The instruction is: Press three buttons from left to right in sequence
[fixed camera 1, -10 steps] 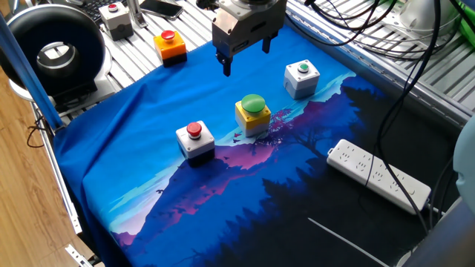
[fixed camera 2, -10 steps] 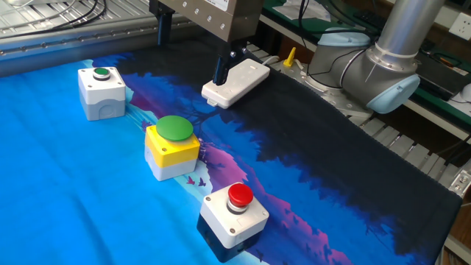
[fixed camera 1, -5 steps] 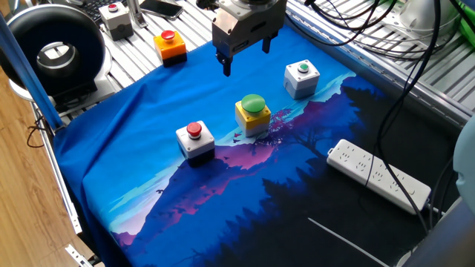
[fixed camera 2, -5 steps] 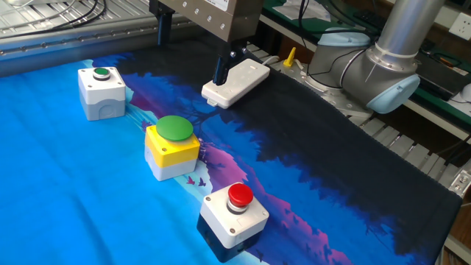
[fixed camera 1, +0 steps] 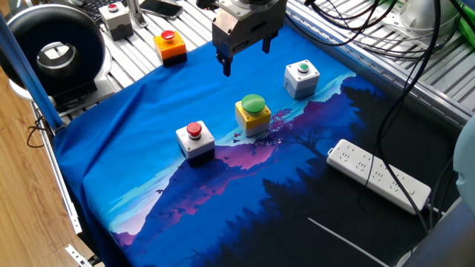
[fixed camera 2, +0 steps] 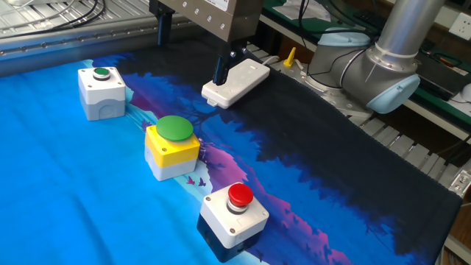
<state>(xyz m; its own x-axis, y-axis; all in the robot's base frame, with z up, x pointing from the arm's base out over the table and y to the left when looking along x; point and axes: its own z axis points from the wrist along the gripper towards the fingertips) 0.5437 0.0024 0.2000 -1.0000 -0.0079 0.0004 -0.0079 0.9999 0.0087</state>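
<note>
Your gripper [fixed camera 1: 246, 59] hangs in the air over the middle of the blue cloth [fixed camera 1: 119, 148]. Its two fingers stand plainly apart, with a clear gap between the tips, and they hold nothing.

In the one fixed view, all three buttons sit lower than the jaws, in a row that runs about beneath them. They form a slanting row on the cloth, well apart from one another.

- **White box with the small red button [fixed camera 1: 195, 139]:** I judge this to be first in the left-to-right order. It is the farthest of the three from the jaws, down and toward the left end of the row.
- **Yellow box with the large green dome [fixed camera 1: 253, 113]:** This is the nearest, almost straight beneath the fingertips.
- **Grey-white box with the small green button [fixed camera 1: 302, 78]:** This lies off to the jaws' other side, at the right end of the row.

The boxes are cubes with no long axis to line up on. Each cap faces straight up, so the press should be a drop from above. You have only one arm to do it with.

With the fingers spread, you will probably need to centre one fingertip on the small red cap, or the cap could slip into the gap.

The orange box [fixed camera 1: 170, 44] and the grey box [fixed camera 1: 116, 18] sit beyond the cloth, to the left of the jaws. Both carry red buttons, so don't take either for the first target.

Nothing here is an open container. The boxes are closed housings.
</note>
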